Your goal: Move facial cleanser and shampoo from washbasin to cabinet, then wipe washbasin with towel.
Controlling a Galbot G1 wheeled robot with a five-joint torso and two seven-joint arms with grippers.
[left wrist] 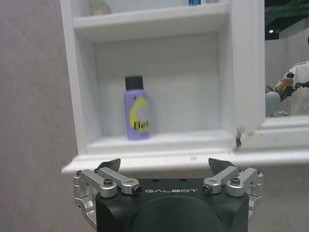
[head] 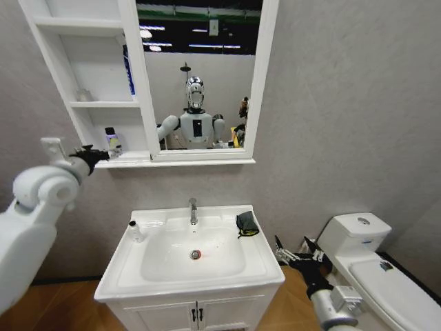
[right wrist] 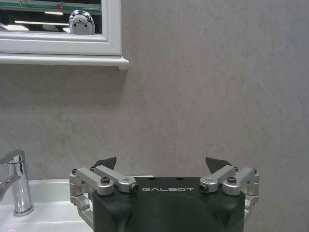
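Ahead of the spread jaws of the black-and-silver left gripper (left wrist: pixel 164 170) stands a lilac plastic bottle (left wrist: pixel 136 108) with a black cap and a yellow patch under dark lettering, inside the plain white three-tier cabinet (left wrist: pixel 154 145). Beside the parted jaws of the black-and-silver right gripper (right wrist: pixel 163 166) is the glossy white ceramic washbasin (head: pixel 131 265) with its chrome tap (head: pixel 193 210). On its rim lie a small dark grey-black towel (head: pixel 247 223) edged in yellow-green and a white bottle (head: pixel 136 231) with a dark cap. The wall (right wrist: pixel 203 96) is mottled pale grey.
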